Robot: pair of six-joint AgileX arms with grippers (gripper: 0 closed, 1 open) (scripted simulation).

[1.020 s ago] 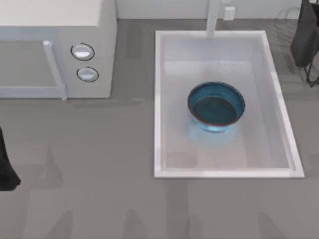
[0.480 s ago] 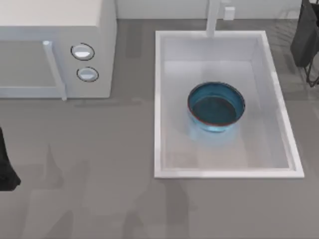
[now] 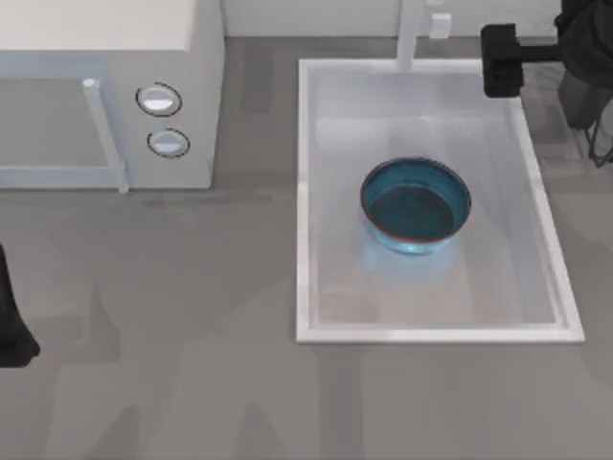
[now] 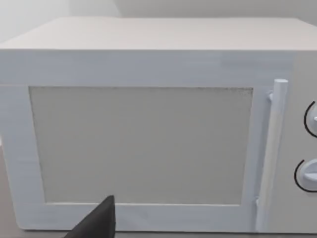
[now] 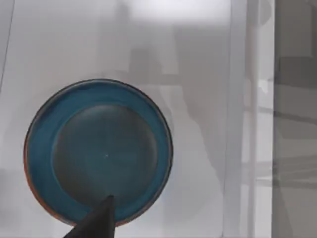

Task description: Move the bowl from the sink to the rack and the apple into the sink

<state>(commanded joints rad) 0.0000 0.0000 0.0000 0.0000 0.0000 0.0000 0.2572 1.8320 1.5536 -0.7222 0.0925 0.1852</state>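
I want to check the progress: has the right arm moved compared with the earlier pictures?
Yes. The right gripper has swung in from the top view's right edge toward the sink, now over its far right corner near the tap post.

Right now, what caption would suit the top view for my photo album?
Blue bowl sits in the white sink beside a microwave, right arm's gripper above the sink's far corner.

My left arm (image 3: 11, 321) is cut off at the table's left edge — fingers unreadable. The microwave (image 3: 105, 91) runs past the top view's edge; my right gripper (image 3: 502, 60) — fingers hidden.
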